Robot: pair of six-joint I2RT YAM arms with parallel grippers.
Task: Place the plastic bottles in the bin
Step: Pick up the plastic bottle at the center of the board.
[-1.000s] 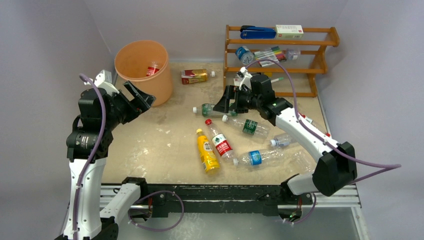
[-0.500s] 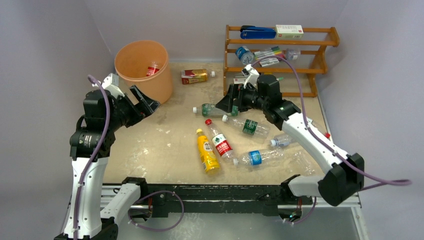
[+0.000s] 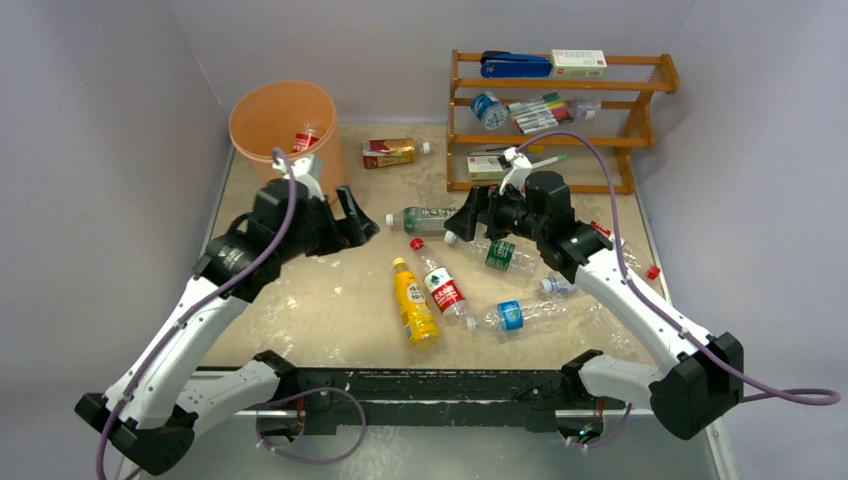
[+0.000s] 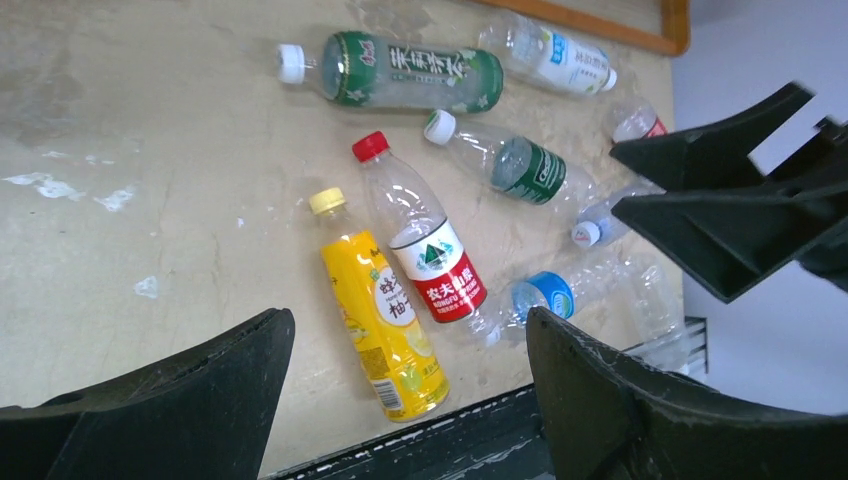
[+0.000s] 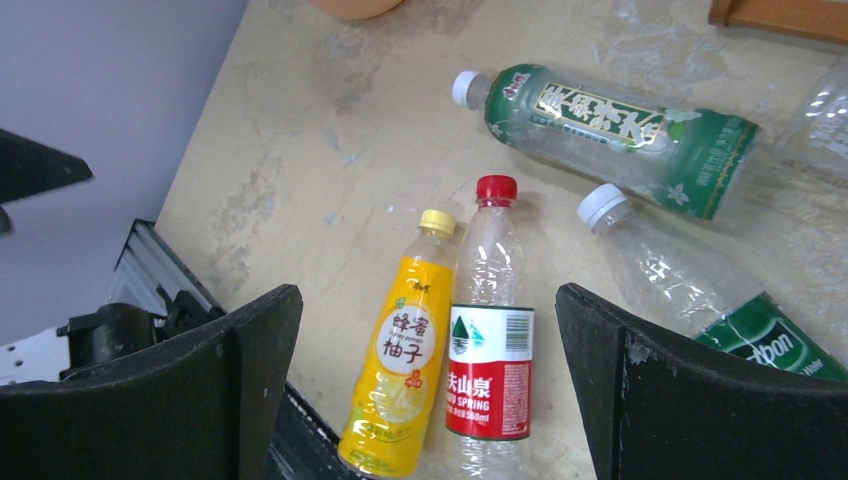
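Bin is seen far L at the table's back, w/ one red-label bottle inside. L claw is held wide & empty just R of bin. Red-gold box bottle is laid near bin. Yellow bottle & red-cap bottle are laid side by side mid-table. Green tea bottle is found behind them. R claw is spread wide, empty, over its R end. More clear bottles are scattered further R.

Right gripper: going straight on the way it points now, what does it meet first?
Depth is unclear, so I cannot tell what comes first; the yellow bottle and the red-capped bottle beside it both lie between the open fingers of the right gripper in the wrist view.
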